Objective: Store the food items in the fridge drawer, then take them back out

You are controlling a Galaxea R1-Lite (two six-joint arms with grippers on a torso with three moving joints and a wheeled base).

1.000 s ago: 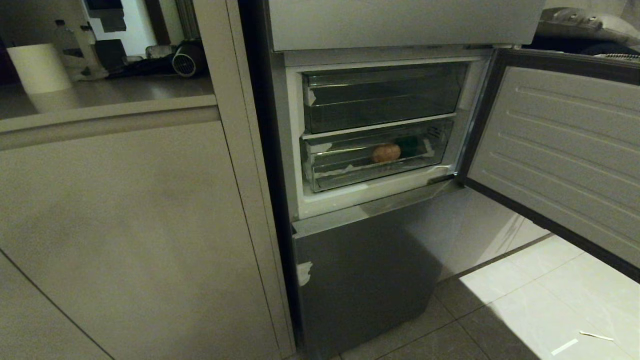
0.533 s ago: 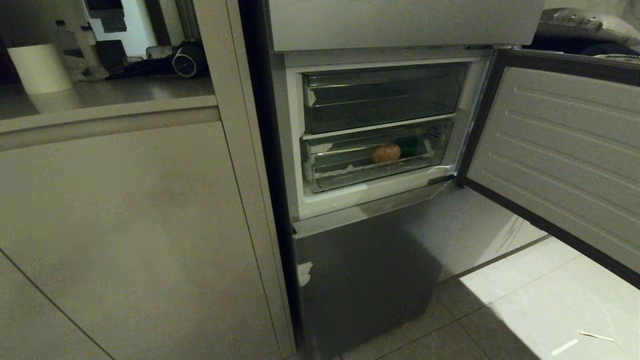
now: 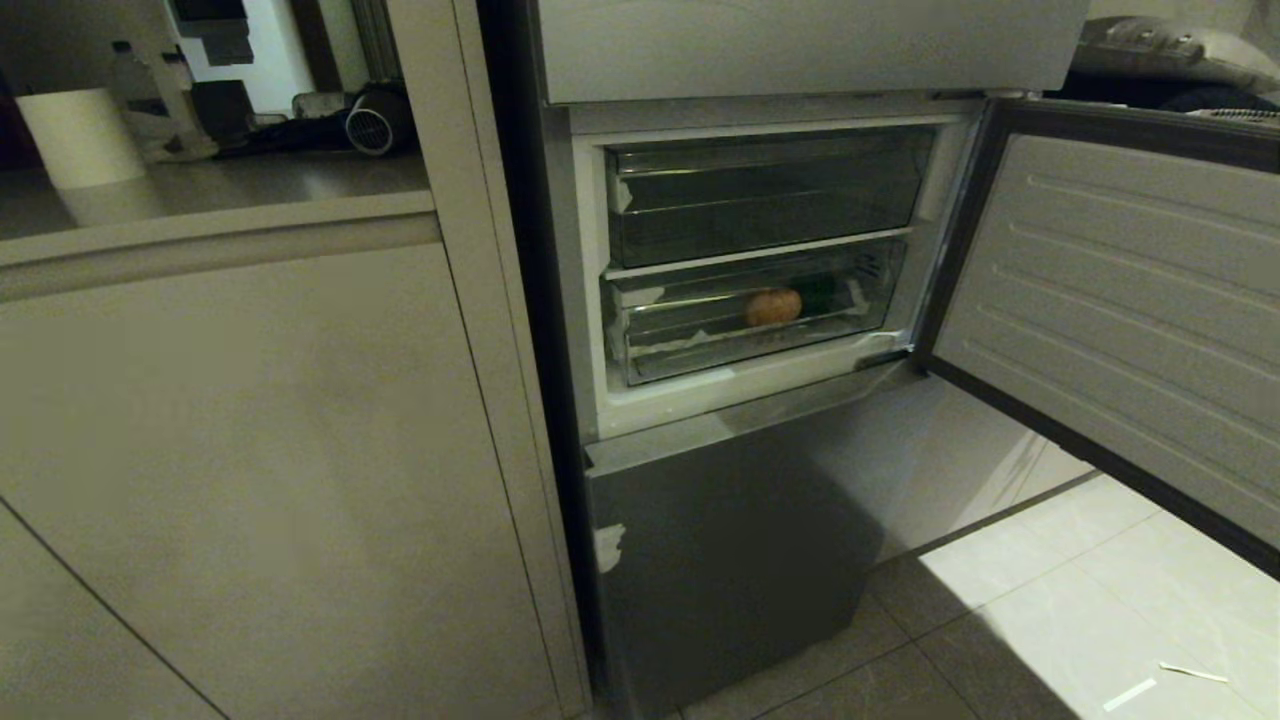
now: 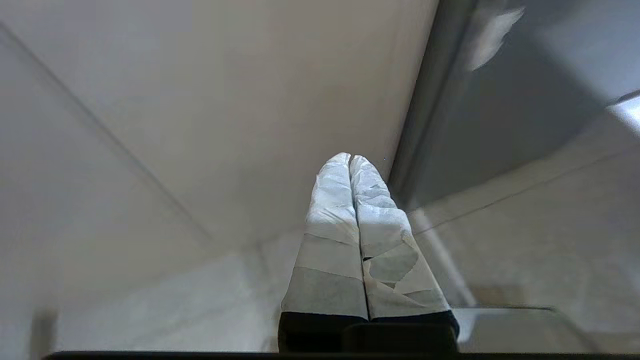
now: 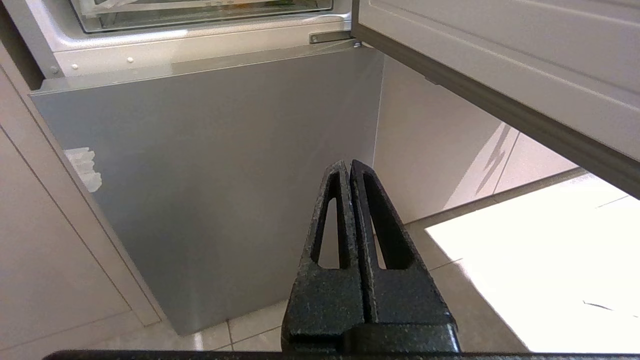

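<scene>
The fridge drawer (image 3: 680,345), a clear bin with white sticker scraps on its front, sits pushed into the open compartment. Inside it lie the food items: an orange-brown piece (image 3: 772,306) and, just behind it to the right, a dark-green lump (image 3: 818,291). Neither arm shows in the head view. My left gripper (image 4: 350,159), fingers wrapped in white tape, is shut and empty, low down facing the beige cabinet panel beside the fridge's grey lower door. My right gripper (image 5: 348,165) is shut and empty, low in front of that grey lower door (image 5: 225,175).
The fridge door (image 3: 1120,300) stands swung open to the right. A second clear bin (image 3: 760,195) sits above the drawer. A beige cabinet (image 3: 250,450) fills the left, with a white cylinder (image 3: 78,135) on its counter. Pale floor tiles (image 3: 1080,620) lie at lower right.
The head view is unchanged; the drawer and both food pieces have kept still.
</scene>
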